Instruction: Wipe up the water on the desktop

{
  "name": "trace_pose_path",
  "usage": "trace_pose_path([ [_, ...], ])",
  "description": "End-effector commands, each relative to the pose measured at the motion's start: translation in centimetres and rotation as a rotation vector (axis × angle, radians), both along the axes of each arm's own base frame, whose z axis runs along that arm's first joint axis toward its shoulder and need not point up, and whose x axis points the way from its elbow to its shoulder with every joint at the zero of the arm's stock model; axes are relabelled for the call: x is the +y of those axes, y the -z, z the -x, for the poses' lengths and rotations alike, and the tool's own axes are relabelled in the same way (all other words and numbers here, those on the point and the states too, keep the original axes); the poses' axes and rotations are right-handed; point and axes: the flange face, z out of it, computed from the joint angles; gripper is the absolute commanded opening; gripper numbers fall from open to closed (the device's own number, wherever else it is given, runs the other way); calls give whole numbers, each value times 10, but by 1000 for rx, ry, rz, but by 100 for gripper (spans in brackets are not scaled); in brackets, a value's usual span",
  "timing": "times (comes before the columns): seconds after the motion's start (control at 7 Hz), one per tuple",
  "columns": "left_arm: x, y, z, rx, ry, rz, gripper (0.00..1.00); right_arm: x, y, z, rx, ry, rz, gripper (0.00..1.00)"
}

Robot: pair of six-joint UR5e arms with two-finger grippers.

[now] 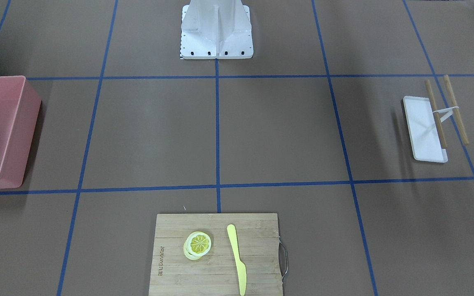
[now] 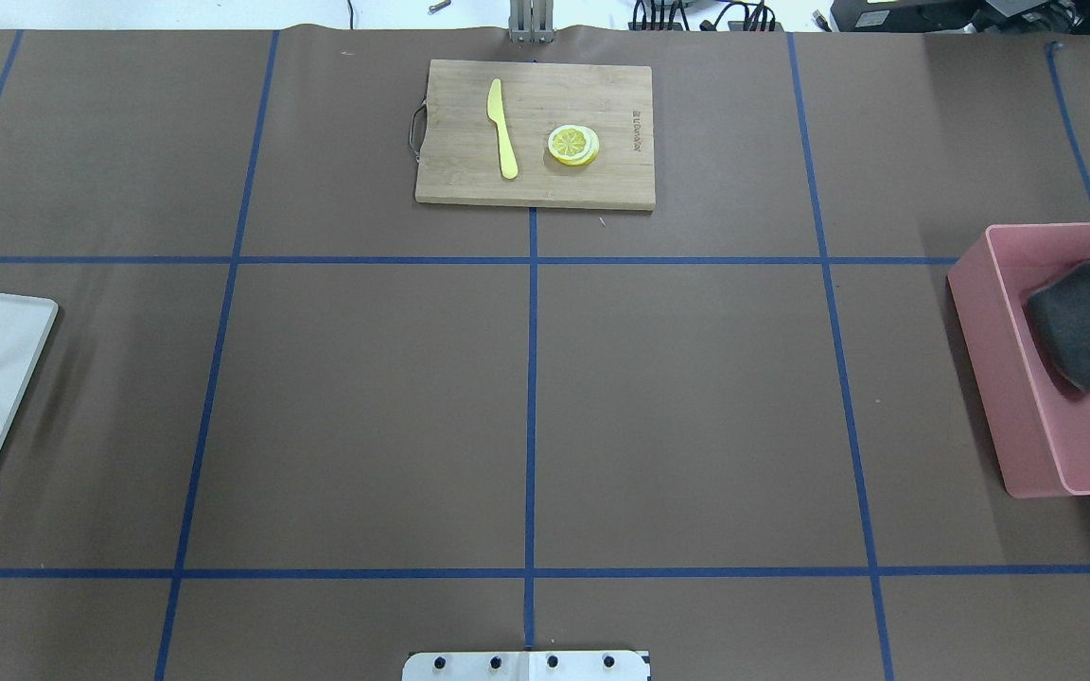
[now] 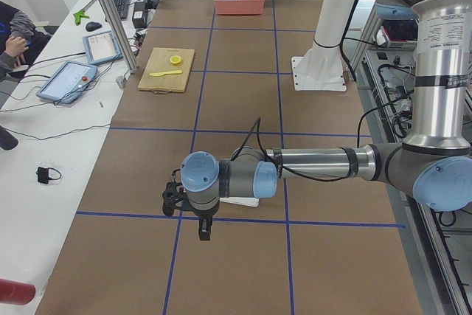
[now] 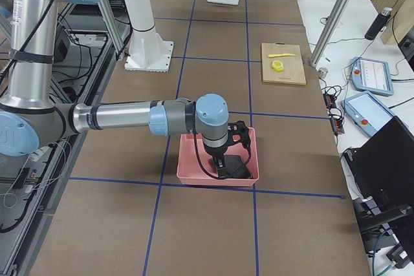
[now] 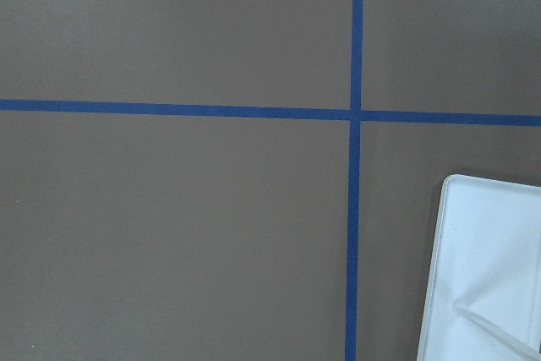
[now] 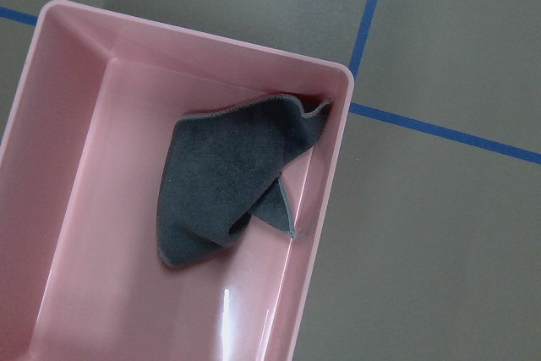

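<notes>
The desktop (image 2: pixel 696 397) is a matte brown surface with a grid of blue tape lines; I can make out no water on it. A dark grey cloth (image 2: pixel 1080 326) lies crumpled in a pink bin (image 2: pixel 980 312) at the table's right end, and it also shows in the right wrist view (image 6: pixel 224 179). My right gripper (image 4: pixel 225 163) hangs over that bin, above the cloth. My left gripper (image 3: pixel 204 230) hovers above the desktop by a white tray (image 5: pixel 490 276). Both grippers show only in the side views, and they are wide open.
A bamboo cutting board (image 2: pixel 536 184) with a yellow knife (image 2: pixel 502 128) and lemon slices (image 2: pixel 573 145) sits at the far middle. The white tray (image 1: pixel 422 131), with wooden chopsticks (image 1: pixel 455 109) beside it, lies at the left end. The robot's base (image 1: pixel 216 31) stands at the near middle.
</notes>
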Motion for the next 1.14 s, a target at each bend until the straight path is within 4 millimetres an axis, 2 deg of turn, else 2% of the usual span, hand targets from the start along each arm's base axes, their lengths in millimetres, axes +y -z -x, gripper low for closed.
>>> trace_pose_path([
  [0.0,0,-1,0,0,-2,0,98,0,0,0,0,0,-1,100],
  [1.0,0,-2,0,0,-2,2,98,0,1,0,0,1,-3,100],
])
